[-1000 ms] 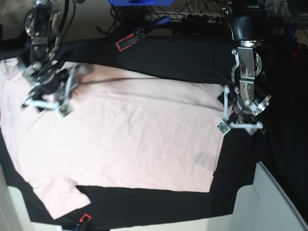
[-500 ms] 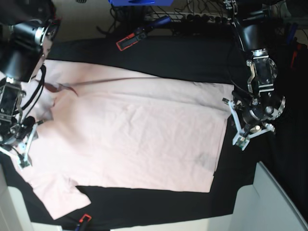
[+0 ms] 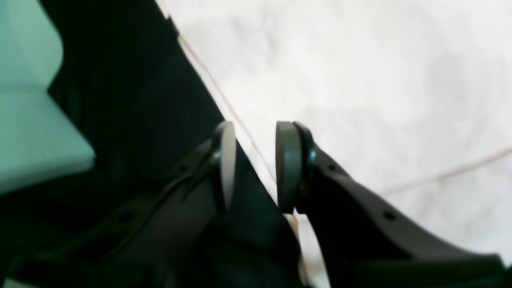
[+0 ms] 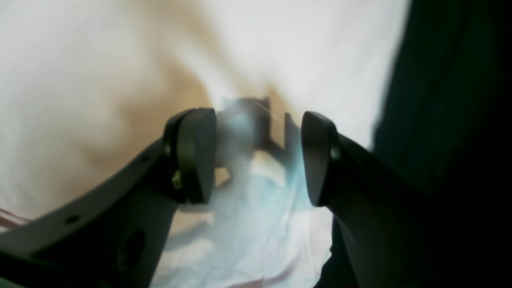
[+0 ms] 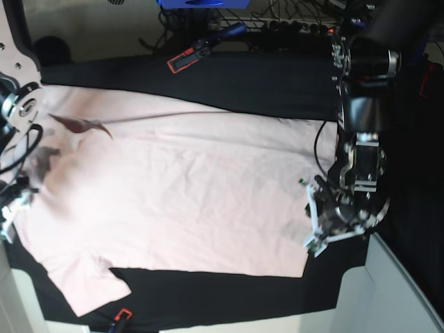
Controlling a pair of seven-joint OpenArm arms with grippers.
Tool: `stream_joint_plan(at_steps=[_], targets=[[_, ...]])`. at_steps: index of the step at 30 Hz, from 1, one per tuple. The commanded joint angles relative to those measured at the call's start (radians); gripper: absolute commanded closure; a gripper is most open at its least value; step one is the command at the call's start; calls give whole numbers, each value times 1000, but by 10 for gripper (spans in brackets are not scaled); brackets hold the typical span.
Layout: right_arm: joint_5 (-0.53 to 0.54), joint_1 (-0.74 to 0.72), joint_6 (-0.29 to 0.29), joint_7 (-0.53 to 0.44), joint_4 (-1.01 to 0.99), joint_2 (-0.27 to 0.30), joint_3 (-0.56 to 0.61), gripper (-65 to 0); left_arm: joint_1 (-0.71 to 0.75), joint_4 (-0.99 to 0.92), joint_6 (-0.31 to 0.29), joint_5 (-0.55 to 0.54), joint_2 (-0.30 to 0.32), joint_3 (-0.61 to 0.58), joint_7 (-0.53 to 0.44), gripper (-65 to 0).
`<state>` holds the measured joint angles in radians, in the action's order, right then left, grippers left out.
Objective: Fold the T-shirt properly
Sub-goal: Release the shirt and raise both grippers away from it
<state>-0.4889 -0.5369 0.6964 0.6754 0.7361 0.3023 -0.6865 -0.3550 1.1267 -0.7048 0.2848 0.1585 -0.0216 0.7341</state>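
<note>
The pale pink T-shirt point(image 5: 187, 187) lies spread flat, plain side up, on the black table cloth point(image 5: 243, 83). Its neck opening point(image 5: 83, 125) is at the upper left. My left gripper point(image 5: 309, 216) is open at the shirt's right edge near the lower right corner. In the left wrist view this gripper point(image 3: 256, 168) straddles the hem, with the T-shirt point(image 3: 360, 80) to the right. My right gripper point(image 5: 8, 208) is at the shirt's far left edge, partly cut off. In the right wrist view it is open point(image 4: 258, 156) over blurred shirt fabric point(image 4: 120, 60); nothing is held.
A white bin point(image 5: 392, 291) stands at the lower right, close to my left arm, and shows in the left wrist view point(image 3: 28, 120). A red-and-black clamp point(image 5: 184, 61) holds the cloth at the back. Another clamp point(image 5: 121, 318) is at the front. Cables lie behind the table.
My left gripper moved down the shirt's right edge toward the lower corner. My right gripper moved from the upper left shoulder area down along the left edge.
</note>
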Motion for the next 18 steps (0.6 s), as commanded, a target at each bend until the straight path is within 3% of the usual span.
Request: stream_joint_plan(at_steps=[1, 4, 7, 10, 14, 18], targets=[[6, 10, 2, -7, 18, 15, -19, -326, 34, 57, 7, 4, 8, 4, 25, -170], [16, 136, 2, -13, 173, -19, -25, -326, 215, 224, 7, -35, 5, 4, 35, -254], [39, 251, 2, -13, 406, -125, -31, -326, 337, 355, 7, -115, 11, 19, 37, -368], [71, 344, 2, -7, 641, -233, -55, -326, 436, 456, 7, -204, 5, 87, 37, -440], [85, 366, 2, 96, 851, -371, -200, -329, 543, 533, 7, -401, 3, 185, 45, -448], [197, 346, 2, 228, 887, -387, -367, -328, 578, 513, 7, -597, 3, 236, 130, -432]])
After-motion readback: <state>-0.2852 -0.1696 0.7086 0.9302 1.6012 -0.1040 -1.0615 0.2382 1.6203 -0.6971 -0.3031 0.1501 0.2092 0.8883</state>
